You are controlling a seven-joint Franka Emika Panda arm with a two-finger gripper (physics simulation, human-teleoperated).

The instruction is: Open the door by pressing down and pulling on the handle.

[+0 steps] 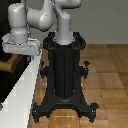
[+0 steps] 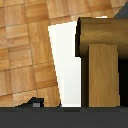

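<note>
The door (image 1: 6,82) is a dark panel with a white frame edge (image 1: 22,86) at the exterior view's left. In the wrist view its white edge (image 2: 65,65) and a strip of dark panel (image 2: 123,75) show. The handle (image 2: 103,75) is a tan lever bar hanging from a brown round hub (image 2: 100,31), close under the camera. My grey gripper (image 1: 20,47) hovers just above the door's top, over the handle. One dark fingertip (image 2: 35,103) shows far off centre, so the jaws stand apart and hold nothing. In the exterior view the handle is partly hidden below the gripper.
The black robot pedestal (image 1: 65,75) stands in the middle on a wooden parquet floor (image 1: 107,75), right beside the door's edge. The white arm (image 1: 40,17) reaches from its top towards the door.
</note>
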